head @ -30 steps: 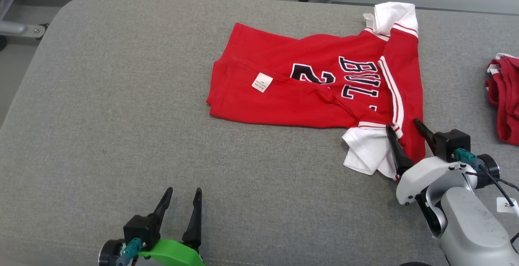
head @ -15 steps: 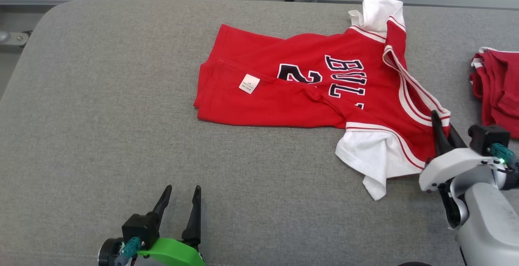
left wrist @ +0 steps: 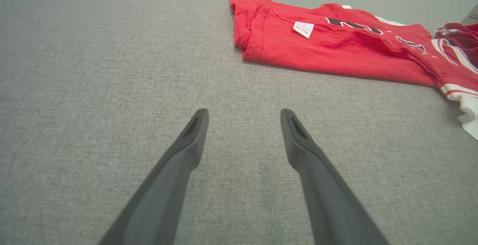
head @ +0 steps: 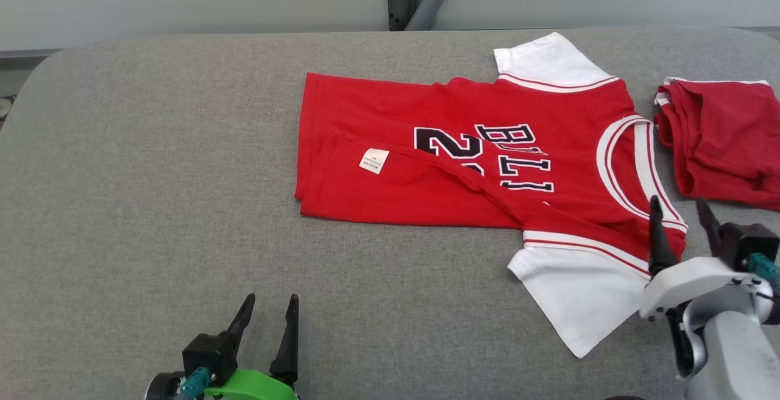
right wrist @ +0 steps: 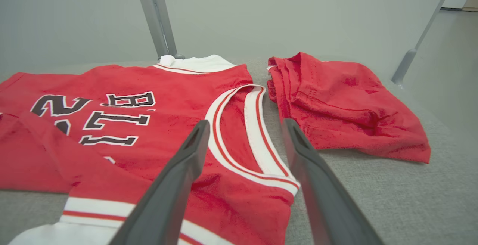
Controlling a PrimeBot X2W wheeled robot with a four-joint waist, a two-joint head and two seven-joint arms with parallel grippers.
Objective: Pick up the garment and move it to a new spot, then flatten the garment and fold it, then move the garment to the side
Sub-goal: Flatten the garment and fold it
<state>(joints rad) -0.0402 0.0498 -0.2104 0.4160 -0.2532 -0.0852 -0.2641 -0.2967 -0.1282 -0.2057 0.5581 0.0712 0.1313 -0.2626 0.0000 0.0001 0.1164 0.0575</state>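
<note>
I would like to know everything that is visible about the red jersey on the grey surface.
The red jersey lies mostly flat on the grey padded surface, front up, neck toward the robot's right. It looks like soft knit cloth, with white sleeves, a white-and-red striped neckline, and black lettering outlined in white. One lower side is folded over, showing a small white label. The right gripper, jaws open, sits at its shoulder; contact is unclear. Another red garment lies close beside it.

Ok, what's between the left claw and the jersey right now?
Nothing but bare grey fabric surface lies between the left claw and the red jersey; the left wrist view shows it.
</note>
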